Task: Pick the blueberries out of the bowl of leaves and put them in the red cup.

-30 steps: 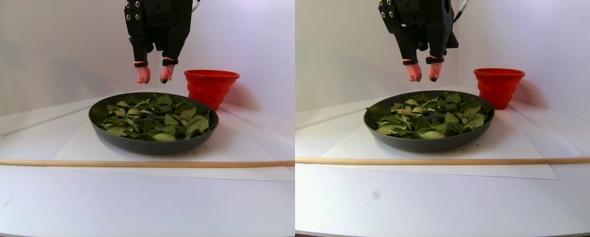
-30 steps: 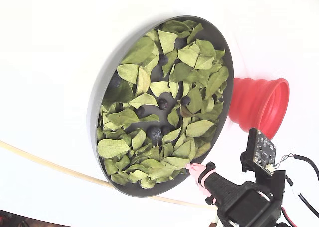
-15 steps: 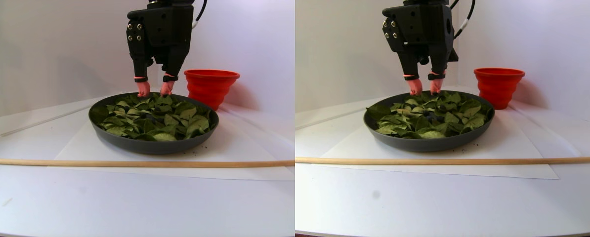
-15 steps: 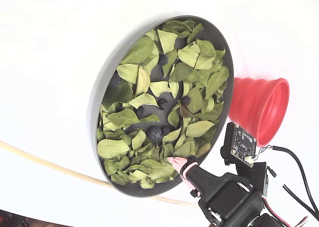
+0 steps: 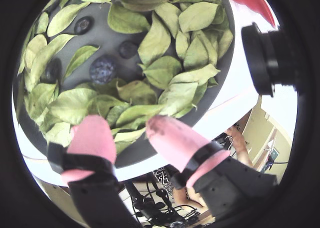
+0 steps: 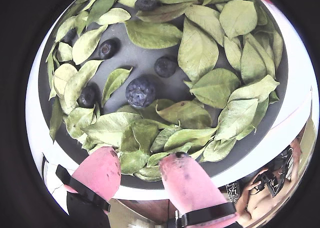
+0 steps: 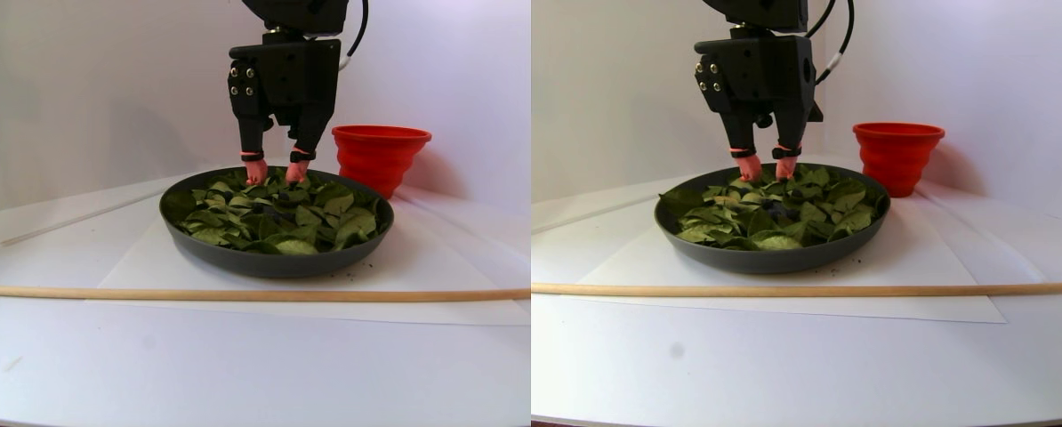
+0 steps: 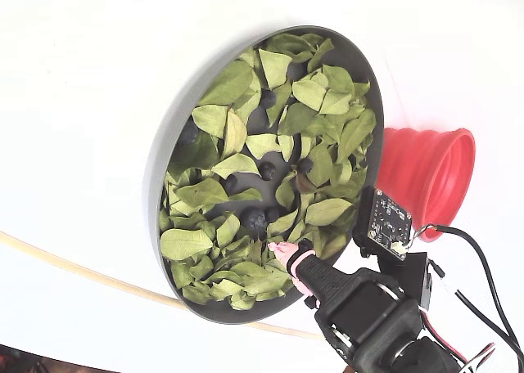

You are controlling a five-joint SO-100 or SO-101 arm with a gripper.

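Leaves (image 8: 246,103) covered most of the bowl's floor (image 6: 145,63), and several blueberries (image 6: 88,96) lay half under them. In a wrist view the red cup (image 5: 250,0) was cut off by the lens edge. In the fixed view the second pink fingertip sat hidden behind the first (image 8: 282,250).

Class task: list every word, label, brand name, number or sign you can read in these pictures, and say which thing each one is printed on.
No readable text appears in any view.
The small dark circuit board on the black robot arm bears tiny marks, too small to read.
The bright red ribbed cup, the wide dark grey bowl and the dry green leaves carry no print.
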